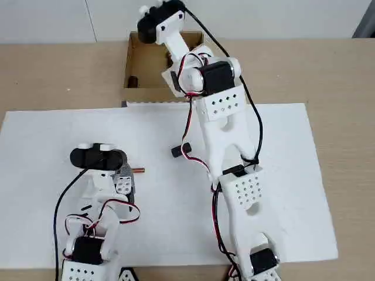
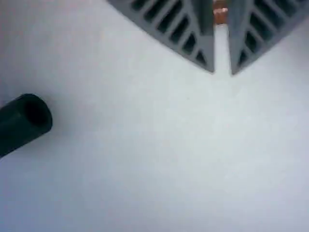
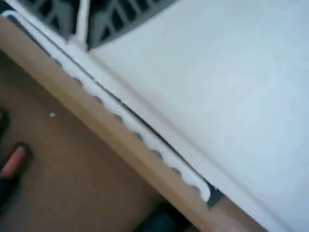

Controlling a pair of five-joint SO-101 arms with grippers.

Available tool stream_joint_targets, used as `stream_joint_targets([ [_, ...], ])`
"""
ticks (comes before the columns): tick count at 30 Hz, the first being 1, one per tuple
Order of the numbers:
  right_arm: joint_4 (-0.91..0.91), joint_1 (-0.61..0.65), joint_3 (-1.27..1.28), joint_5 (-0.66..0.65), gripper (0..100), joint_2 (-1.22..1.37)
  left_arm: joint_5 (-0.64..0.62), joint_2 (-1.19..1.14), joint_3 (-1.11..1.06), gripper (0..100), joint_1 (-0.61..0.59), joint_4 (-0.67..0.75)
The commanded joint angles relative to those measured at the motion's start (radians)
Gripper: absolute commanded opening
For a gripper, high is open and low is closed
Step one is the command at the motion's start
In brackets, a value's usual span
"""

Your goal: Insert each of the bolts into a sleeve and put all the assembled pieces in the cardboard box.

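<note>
High view: the left arm sits low on the white paper sheet [image 1: 70,134] that covers the middle of the tan counter [image 1: 340,76]. Its left tool [image 1: 128,175] is clenched on a bolt [image 1: 139,170], a thin copper-coloured rod that sticks out sideways past the grey fingers, just above the paper. In the left wrist view the same bolt [image 2: 220,12] shows as a small orange-brown patch pinched deep between the ribbed grey fingers of the left tool [image 2: 222,67], whose tips stand a narrow slit apart.

One loose sleeve [image 1: 180,150] lies on the paper between the two arms, well apart from the bolt. It is a short, matte black tube, and its open hollow end faces the left wrist camera [image 2: 24,121].

The right arm stretches over the paper to the cardboard box [image 1: 126,73] at the far edge of the counter. The right tool [image 3: 82,38] hangs over the box's near wall [image 3: 96,121], grey fingers nearly together with nothing seen between them. A white scalloped strip [image 3: 145,140] runs along that wall. Inside the box lies an assembled piece [image 3: 12,166], an orange-red bolt end poking from a black sleeve. A second dark cylinder [image 1: 132,81] rests in the box's corner.
</note>
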State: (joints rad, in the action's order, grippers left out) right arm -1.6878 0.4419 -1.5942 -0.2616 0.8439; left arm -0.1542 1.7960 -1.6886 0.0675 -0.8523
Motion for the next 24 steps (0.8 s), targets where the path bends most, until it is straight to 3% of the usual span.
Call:
stream_joint_targets([
  [1, -0.008, -0.015, 0.049, 0.012, 0.4, -0.116, 0.006, 0.005, 0.005, 1, -0.006, 0.0],
  [11, 0.002, -0.016, 0.775, 0.055, 0.7, -0.532, 0.006, 0.005, 0.005, 1, -0.006, 0.0],
  [17, 0.015, -0.015, 1.02, 0.052, 0.7, -0.605, 0.005, 0.005, 0.005, 1, -0.006, 0.0],
  [20, 0.015, -0.015, 1.085, -0.02, 0.7, -0.604, 0.005, 0.005, 0.005, 1, -0.006, 0.0],
  [24, 0.022, -0.015, 1.166, -0.241, 0.5, -0.604, 0.005, 0.005, 0.005, 1, -0.006, 0.0],
])
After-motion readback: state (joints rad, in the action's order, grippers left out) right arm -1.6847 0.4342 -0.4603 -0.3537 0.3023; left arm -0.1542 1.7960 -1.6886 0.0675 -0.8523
